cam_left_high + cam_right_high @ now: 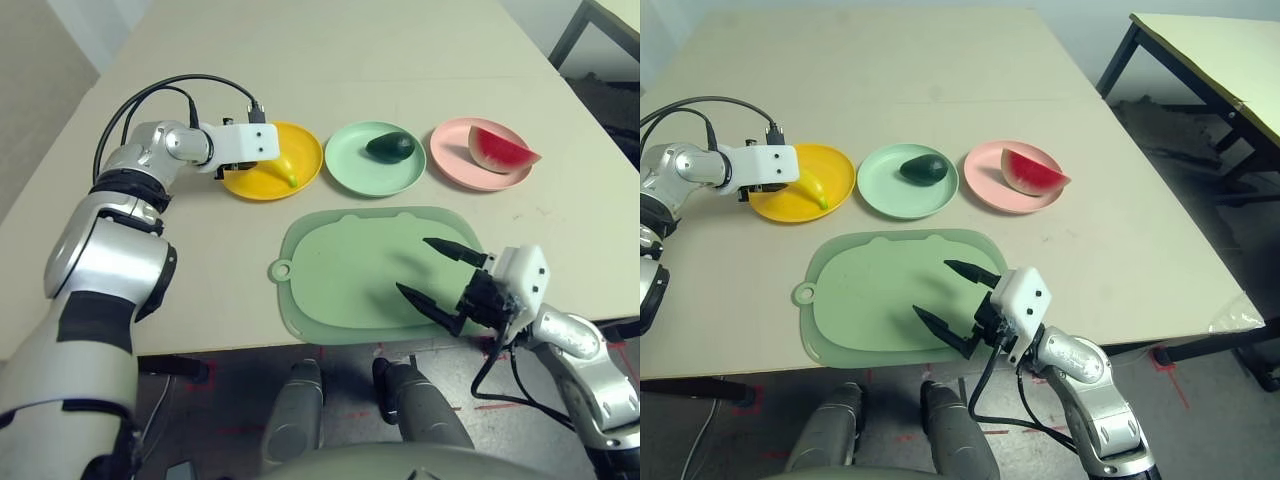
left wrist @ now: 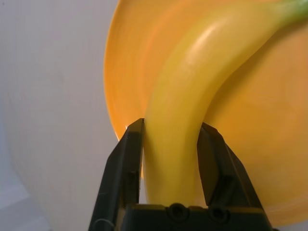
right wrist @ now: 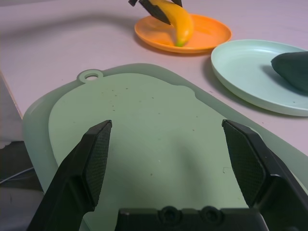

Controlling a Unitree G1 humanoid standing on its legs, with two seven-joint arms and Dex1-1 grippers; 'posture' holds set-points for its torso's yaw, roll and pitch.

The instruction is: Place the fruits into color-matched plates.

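Left gripper (image 2: 173, 122) at the banana (image 2: 179, 101), whether pinching it or loose I cannot tell, banana on yellow plate (image 1: 308, 145), avocado (image 1: 391, 147) on green plate (image 1: 358, 180), watermelon (image 1: 497, 151) on pink plate (image 1: 452, 152), right gripper (image 1: 412, 264) spread above mat (image 1: 350, 270).

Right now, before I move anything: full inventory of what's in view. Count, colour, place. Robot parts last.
banana: 1, yellow with green tip, in or just over the yellow-orange plate
avocado: 1, dark green, on the mint plate
watermelon wedge: 1, red, on the pink plate
plates: 3, in a row beyond the mat, left to right yellow-orange, mint, pink
cutting mat: 1, light green, near table edge
main table: 1, off-white, under all this
second table: 1, pale top, far right
floor: grey, red marks
left gripper: 1, black, at the banana
right gripper: 1, black, jaws open over the mat
arms: 2, silver and black, left, right
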